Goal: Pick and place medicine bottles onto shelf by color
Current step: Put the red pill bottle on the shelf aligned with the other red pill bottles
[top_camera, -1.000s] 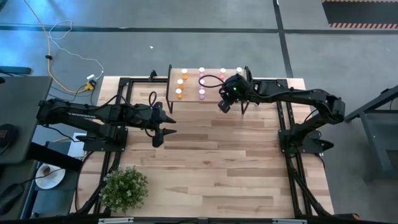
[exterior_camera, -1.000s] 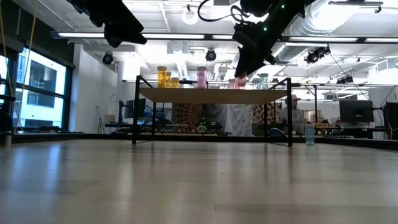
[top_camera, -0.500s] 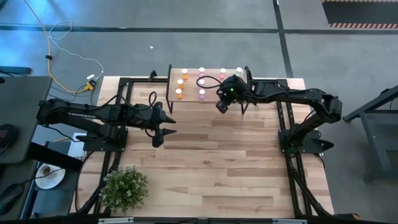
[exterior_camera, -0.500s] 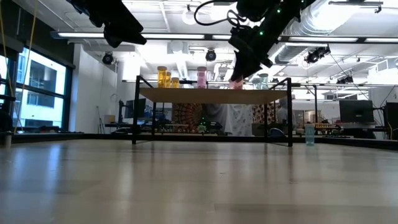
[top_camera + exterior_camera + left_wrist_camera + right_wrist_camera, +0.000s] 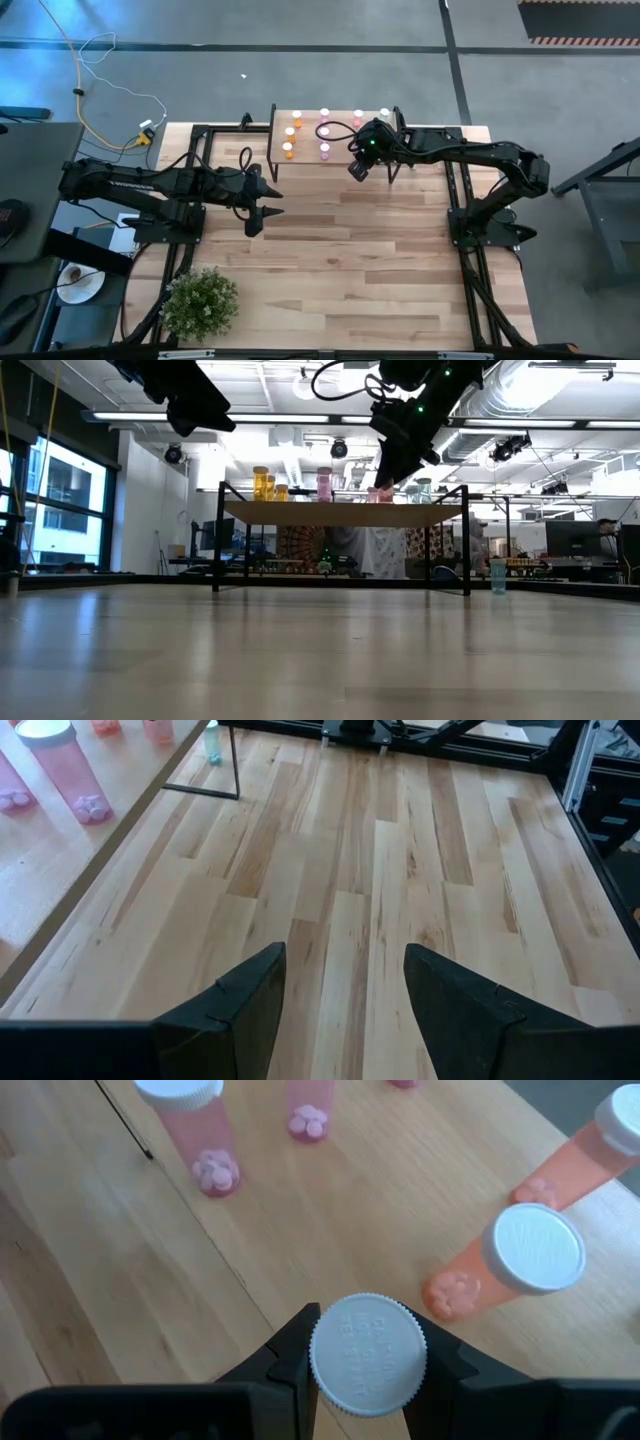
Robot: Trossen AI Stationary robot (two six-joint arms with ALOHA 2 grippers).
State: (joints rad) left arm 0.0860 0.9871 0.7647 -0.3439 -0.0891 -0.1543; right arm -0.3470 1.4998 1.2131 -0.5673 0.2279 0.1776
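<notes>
Right hand point(image 5: 367, 1355) clamped on white-capped bottle point(image 5: 367, 1353), cap only visible wrist-side.

No text, label or number could be read. The white cap point(image 5: 367, 1353) between the right gripper's fingers bore raised lettering, too faint to make out.

Right gripper point(image 5: 366, 1370) clamped on a white-capped bottle point(image 5: 367, 1352), left gripper point(image 5: 343, 982) spread, raised, waiting
</notes>
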